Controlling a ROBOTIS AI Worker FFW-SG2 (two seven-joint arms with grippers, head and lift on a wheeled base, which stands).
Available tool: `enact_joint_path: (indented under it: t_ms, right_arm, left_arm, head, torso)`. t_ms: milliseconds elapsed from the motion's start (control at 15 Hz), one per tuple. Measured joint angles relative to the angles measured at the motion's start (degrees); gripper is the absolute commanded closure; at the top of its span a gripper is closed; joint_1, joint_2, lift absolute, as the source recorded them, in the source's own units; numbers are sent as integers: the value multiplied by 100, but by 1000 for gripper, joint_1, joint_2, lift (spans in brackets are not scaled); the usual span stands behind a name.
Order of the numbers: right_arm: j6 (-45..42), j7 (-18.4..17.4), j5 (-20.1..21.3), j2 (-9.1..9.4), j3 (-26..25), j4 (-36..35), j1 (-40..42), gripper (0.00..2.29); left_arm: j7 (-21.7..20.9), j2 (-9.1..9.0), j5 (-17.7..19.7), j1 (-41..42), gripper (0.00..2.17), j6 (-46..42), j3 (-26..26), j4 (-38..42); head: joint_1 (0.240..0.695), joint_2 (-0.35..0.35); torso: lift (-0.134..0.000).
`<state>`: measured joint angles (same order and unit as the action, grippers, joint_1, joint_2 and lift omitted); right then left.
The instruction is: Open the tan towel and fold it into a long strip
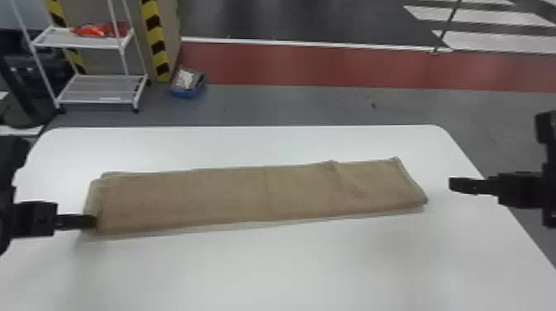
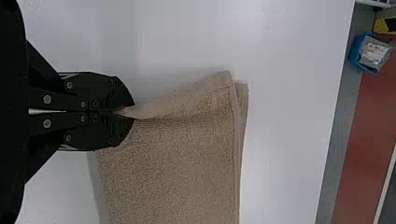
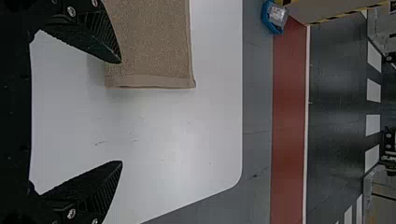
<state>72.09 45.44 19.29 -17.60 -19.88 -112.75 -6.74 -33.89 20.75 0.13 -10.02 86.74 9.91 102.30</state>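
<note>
Jaws of left gripper (image 1: 92, 222) are closed on the tan towel (image 1: 207, 198) at its left end, while right gripper's (image 1: 454, 185) stand apart, near its right end.

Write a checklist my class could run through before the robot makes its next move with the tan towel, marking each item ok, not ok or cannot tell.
1. Left hand closed on the towel: ok, it pinches it near the towel's left end.
2. Every layer there caught: cannot tell, the shut fingers hide it.
3. Right hand open: ok, its fingers are wide apart.
4. Both hands gripping the towel: not ok, the right one holds nothing.
5. Towel in a long strip on the table: ok.
6. Top layer smooth: not ok, a wrinkle runs across it toward the right end.
</note>
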Motion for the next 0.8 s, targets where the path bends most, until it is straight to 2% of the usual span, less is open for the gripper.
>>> enact_joint_path:
  t_ms: [200,267,400,600,733,800]
  right_arm:
    - [-362,300,374,-96,119,-6,96,127]
    - [-464,473,556,-131,190,-8,132,127]
    - [-600,625,740,-153,286,-24,211,127]
    - [-619,513,436,-44,208,-107,287,130]
    - [-605,247,122,130,157,-333,298,130]
    - [-620,17,-30,276,164,-542,327,130]
  left_arm:
    - [-2,58,-109,1,1909,-63,30,16]
    - [9,88,-146,-16,1787,-112,30,-8]
    - [146,99,-178,-37,-1,-321,15,-55]
    - [568,-50,-55,367,26,-1542,127,220]
    - [792,-150,98,577,66,-2129,249,519]
    - [840,-207,280,692,66,-2443,368,682]
  head:
    - [695,-84]
    - [695,-77]
    - [695,-65]
    - [695,-48]
    - [695,-37]
    - [695,-31]
  torso:
    - [-125]
    - [-125]
    - [-125]
    - [-125]
    - [-125]
    - [-125]
